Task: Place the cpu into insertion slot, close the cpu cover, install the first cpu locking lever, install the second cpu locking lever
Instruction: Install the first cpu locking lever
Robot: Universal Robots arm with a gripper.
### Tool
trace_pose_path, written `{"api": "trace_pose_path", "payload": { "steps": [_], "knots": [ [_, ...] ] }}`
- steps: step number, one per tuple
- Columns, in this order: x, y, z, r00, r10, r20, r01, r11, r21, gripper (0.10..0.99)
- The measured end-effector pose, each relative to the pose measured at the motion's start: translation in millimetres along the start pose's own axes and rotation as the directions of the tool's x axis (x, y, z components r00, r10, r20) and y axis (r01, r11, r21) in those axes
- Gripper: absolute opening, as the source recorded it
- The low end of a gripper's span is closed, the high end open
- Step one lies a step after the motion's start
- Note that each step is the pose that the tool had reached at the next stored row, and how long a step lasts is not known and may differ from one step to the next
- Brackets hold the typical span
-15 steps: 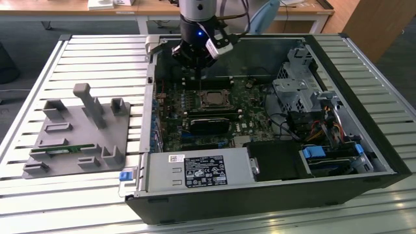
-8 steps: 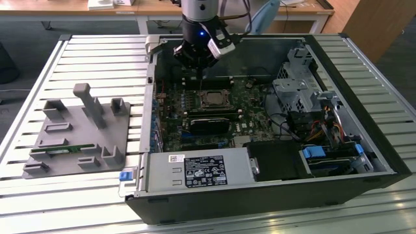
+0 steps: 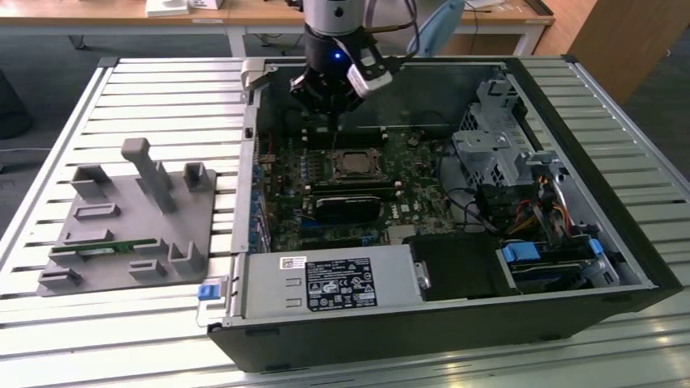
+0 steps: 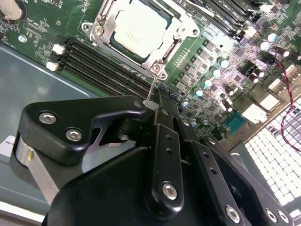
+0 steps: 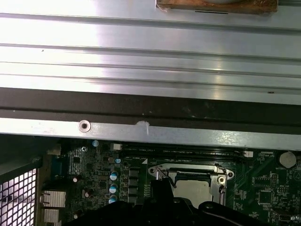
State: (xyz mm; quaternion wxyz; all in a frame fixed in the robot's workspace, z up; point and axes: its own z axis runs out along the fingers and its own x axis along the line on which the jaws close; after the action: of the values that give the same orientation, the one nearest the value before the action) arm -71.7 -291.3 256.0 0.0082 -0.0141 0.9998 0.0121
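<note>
The cpu (image 4: 138, 28) lies flat in its socket on the green motherboard (image 4: 214, 52), silvery top up. The cpu cover (image 4: 161, 52), a thin metal frame, lies down around it. A thin wire locking lever (image 4: 152, 87) rises from the socket's corner into my gripper (image 4: 153, 106), whose black fingers are shut on the lever's end. In the exterior view my gripper (image 3: 332, 109) hangs just above the far side of the socket (image 3: 354, 166), inside the open computer case. The first wrist view looks down on the same socket (image 5: 195, 181) below the case's metal wall.
Black memory slots (image 4: 101, 66) run beside the socket. A long black card (image 3: 347, 204) lies in front of it. A drive cage (image 3: 490, 149) and cables fill the case at the exterior view's right. A grey fixture (image 3: 129, 218) stands on the slatted table at the left.
</note>
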Motion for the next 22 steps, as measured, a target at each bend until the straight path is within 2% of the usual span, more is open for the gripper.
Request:
{"api": "trace_pose_path", "payload": {
  "steps": [13, 22],
  "knots": [
    [-5.8, -0.2, 0.8, 1.0, 0.0, 0.0001, 0.0, 1.0, 0.0, 0.106],
    [-6.2, -0.2, 2.1, 1.0, 0.0, 0.0002, 0.0, 1.0, -0.002, 0.106]
  ]
}}
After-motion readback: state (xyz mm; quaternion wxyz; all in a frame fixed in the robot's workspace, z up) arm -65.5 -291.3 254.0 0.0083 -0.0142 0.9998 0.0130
